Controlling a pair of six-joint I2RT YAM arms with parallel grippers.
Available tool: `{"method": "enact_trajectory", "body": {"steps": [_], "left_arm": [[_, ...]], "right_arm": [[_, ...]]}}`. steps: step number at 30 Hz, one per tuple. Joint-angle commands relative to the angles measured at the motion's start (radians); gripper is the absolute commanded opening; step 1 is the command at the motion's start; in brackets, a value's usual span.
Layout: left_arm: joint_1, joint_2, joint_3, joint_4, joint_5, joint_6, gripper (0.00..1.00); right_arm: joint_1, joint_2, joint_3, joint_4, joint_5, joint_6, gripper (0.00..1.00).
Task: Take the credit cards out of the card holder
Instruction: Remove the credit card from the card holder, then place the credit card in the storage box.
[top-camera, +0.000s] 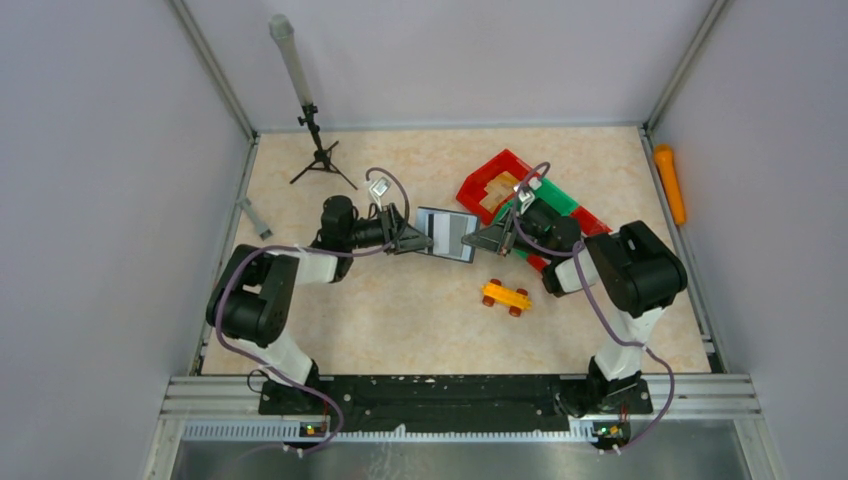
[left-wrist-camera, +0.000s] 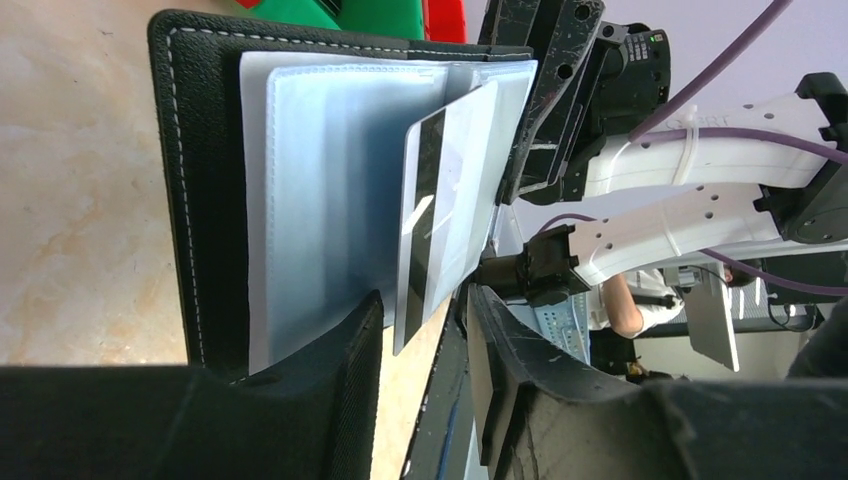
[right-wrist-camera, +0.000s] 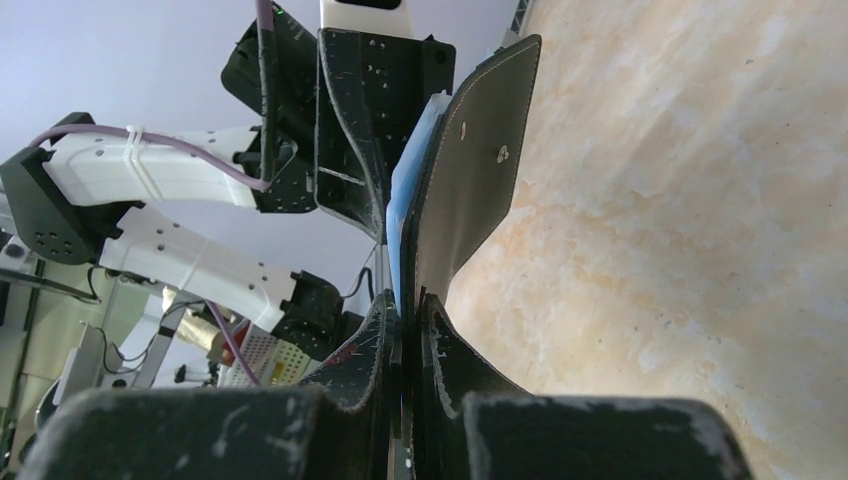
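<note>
We find one small black rectangular stitched card holder (top-camera: 447, 233) spread open over the middle of the beige marbled table (top-camera: 400, 320), between the two arms; it is lifted clear of the surface. The right gripper (right-wrist-camera: 408, 305) is clamped tight on the edge of the holder's black outer flap. We judge this serves to brace the case and keep it spread, so the other arm can work on the inside. The left gripper (left-wrist-camera: 425, 340) has its jaws parted, one finger on each side of the lower end of a white plastic card with a black magnetic stripe (left-wrist-camera: 455, 200); neither finger appears to press on it. That card juts partway out of the clear plastic sleeves (left-wrist-camera: 330, 200), so we judge the extraction begun but not finished.

Count: one holder, one card in sight, two grippers. The number of sleeves, and of any cards within them, we cannot tell. One yellow-orange toy brick car (top-camera: 506, 296) lies nearby, apart from the work
</note>
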Motion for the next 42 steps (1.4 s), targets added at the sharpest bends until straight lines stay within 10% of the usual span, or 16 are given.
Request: {"method": "enact_trajectory", "body": {"steps": [1,8,15,32,42], "left_arm": [[-0.005,0.034,0.027,0.144,0.037,-0.057,0.38],[-0.006,0.079,0.015,0.306,0.065,-0.162,0.34],[0.005,0.056,0.008,0.279,0.058,-0.143,0.00],[0.125,-0.346,-0.086,-0.289,-0.302,0.251,0.00],[0.119,-0.351,-0.088,-0.281,-0.303,0.255,0.00]], "right_arm": [[0.016,-0.004,0.015,0.100,-0.020,-0.011,0.00],[0.032,-0.005,0.024,0.118,-0.035,-0.004,0.00],[0.033,-0.002,0.027,0.071,-0.024,-0.030,0.00],[0.026,0.067,0.075,-0.074,-0.032,-0.060,0.00],[0.075,0.134,0.164,-0.272,-0.055,-0.126,0.00]]}}
